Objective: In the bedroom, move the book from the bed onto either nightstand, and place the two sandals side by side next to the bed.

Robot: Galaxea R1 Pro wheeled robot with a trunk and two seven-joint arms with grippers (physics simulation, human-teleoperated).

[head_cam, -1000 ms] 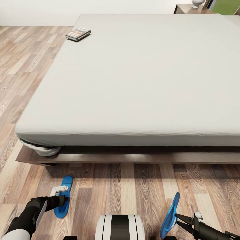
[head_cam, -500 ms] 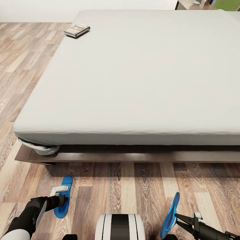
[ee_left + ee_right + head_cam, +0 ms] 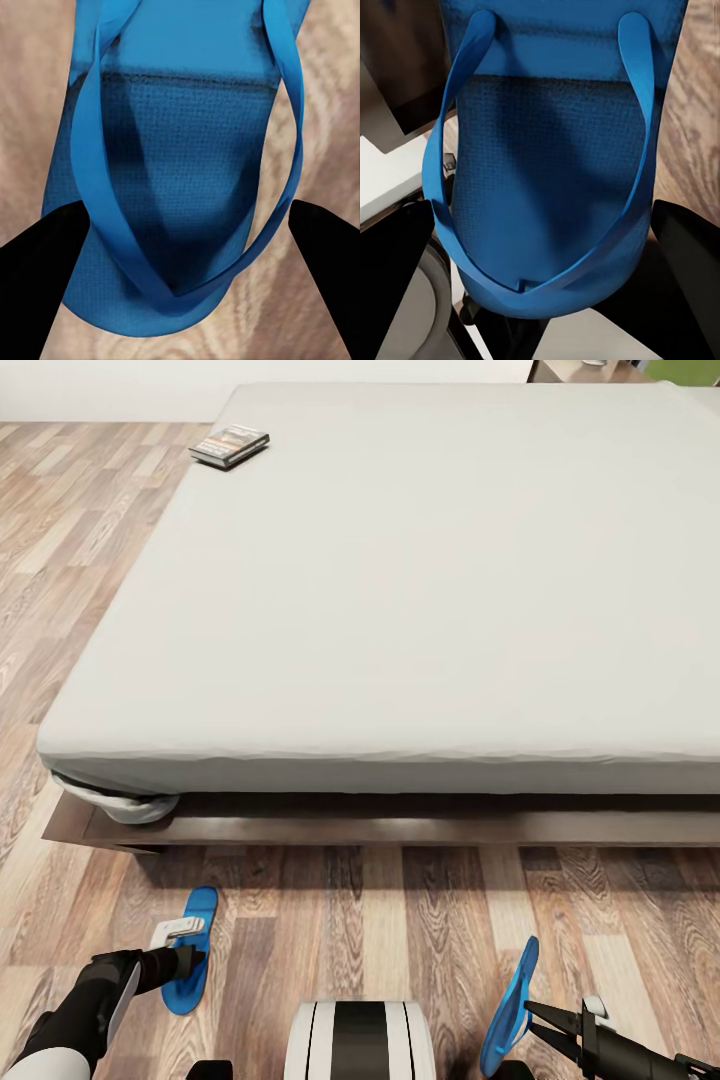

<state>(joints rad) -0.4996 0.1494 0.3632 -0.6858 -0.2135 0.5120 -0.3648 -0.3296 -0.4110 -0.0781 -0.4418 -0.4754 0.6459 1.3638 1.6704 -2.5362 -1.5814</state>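
Our biggest risk now is spacing: the two sandals are well apart, one on each side of our base, and setting them down as they hang would not leave them side by side. The right sandal (image 3: 512,1000) is held on edge, sole nearly vertical, so if we let go it may tip over or land strap-down. The left sandal (image 3: 190,950) lies flat or close to flat over the floor (image 3: 380,920); we cannot tell whether it touches the planks.

Both arms are low and reach forward toward the bed (image 3: 420,590). The left gripper (image 3: 185,960) comes in from the outer side, forearm angled inward, and appears clamped on the straps of its sandal; in the left wrist view the blue straps and sole sit between the dark finger pads. The right gripper (image 3: 540,1025) points inward toward our trunk and pinches the straps of its sandal, which sits just beside the base.

The book (image 3: 230,445) lies near the far left corner of the mattress, untouched, and a nightstand (image 3: 560,372) shows beyond the far right corner. We judge the book out of reach from here.
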